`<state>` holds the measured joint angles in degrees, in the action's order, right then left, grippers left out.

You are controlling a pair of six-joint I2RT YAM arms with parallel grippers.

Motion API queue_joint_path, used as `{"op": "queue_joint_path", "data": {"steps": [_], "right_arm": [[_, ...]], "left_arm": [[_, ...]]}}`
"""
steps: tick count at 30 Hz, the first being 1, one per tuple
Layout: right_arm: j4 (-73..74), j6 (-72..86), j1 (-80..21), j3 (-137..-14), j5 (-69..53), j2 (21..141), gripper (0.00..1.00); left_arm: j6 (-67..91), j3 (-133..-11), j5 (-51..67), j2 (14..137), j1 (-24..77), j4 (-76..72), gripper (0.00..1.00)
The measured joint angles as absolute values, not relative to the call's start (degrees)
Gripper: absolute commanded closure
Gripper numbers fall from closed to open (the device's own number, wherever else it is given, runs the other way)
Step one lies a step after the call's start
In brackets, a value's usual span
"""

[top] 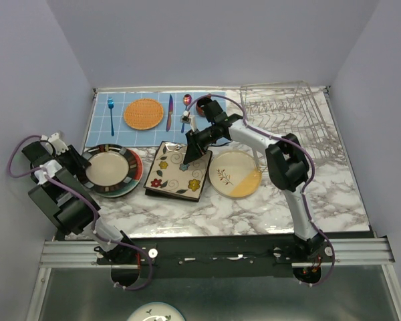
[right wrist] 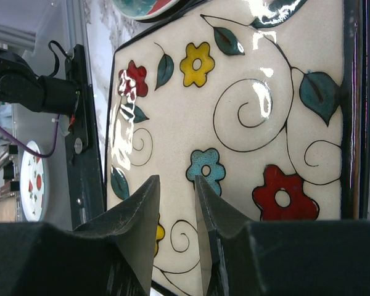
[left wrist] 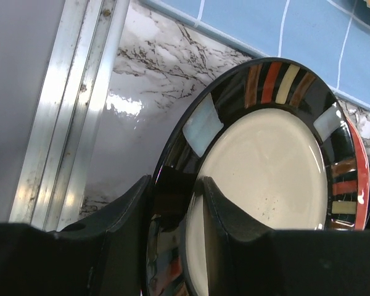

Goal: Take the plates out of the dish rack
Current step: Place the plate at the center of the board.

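Seemingly nearly done: my left tool (left wrist: pixel 176 185) is clamped on the rim of the striped plate (left wrist: pixel 265 179) at the left of the counter (top: pixel 334 200), my right tool (right wrist: pixel 176 182) hangs slightly apart over the flowered plate (right wrist: pixel 253 111) in the middle, and the rack (top: pixel 287 110) at far right shows no plates.

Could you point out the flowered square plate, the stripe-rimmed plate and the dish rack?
Flowered square plate (top: pixel 168 176): overhead view, its painted face.
Stripe-rimmed plate (top: pixel 109 168): overhead view, its cream centre.
Dish rack (top: pixel 287 114): overhead view, its wire prongs.
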<state>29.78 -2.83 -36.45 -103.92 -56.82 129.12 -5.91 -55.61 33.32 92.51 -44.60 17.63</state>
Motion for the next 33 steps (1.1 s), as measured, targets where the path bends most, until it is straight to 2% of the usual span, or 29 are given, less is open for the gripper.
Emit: {"op": "queue_joint_path", "data": {"steps": [19, 33], "right_arm": [[29.8, -2.8, -36.4, -103.9, -56.8, 129.9, 0.63], [29.8, -2.8, -36.4, -103.9, -56.8, 130.0, 0.63]], "left_arm": [[-12.3, -55.2, 40.6, 98.3, -44.6, 6.9, 0.66], [-16.5, -48.8, 42.3, 96.7, -45.0, -4.0, 0.66]]}}
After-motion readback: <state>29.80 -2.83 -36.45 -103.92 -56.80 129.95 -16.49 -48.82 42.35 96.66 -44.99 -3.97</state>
